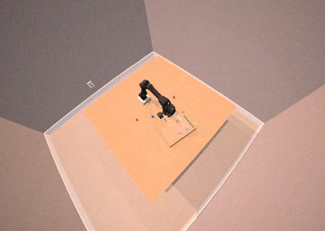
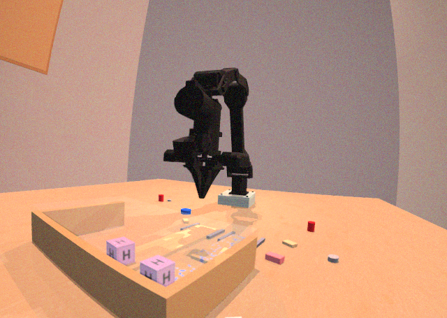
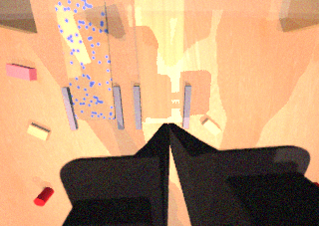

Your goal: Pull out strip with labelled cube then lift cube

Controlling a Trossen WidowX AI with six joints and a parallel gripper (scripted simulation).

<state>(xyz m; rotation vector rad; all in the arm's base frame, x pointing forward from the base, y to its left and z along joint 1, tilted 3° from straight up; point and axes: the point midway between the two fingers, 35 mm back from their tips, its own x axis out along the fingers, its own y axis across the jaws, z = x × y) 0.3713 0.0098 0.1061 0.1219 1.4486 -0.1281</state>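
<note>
Two lilac cubes marked H stand inside a wooden-walled frame [image 2: 213, 271] [image 1: 170, 145]: a left cube [image 2: 121, 250] [image 1: 179, 131] and a right cube [image 2: 157, 270] [image 1: 186, 127]. A plain pale yellow strip [image 3: 169, 42] runs between two grey rails. A strip with blue dots [image 3: 95, 91] lies beside it, between two other rails; a dark patch crosses near its far end. Glare blurs both strips' edges. The left cube is at the plain strip's far end, the right one at the dotted strip's. My gripper [image 2: 202, 197] [image 3: 167, 127] is shut and empty, pointing down above the near strip ends.
Grey rails [image 3: 70, 108] [image 3: 119, 108] [image 3: 137, 107] [image 3: 187, 107] flank the strips. A pink block [image 2: 274, 258] [image 3: 21, 72], a cream block [image 2: 290, 243] [image 3: 38, 130], a red cylinder [image 2: 311, 226] [image 3: 44, 196] and a blue disc [image 2: 186, 211] [image 1: 152, 116] lie around the frame.
</note>
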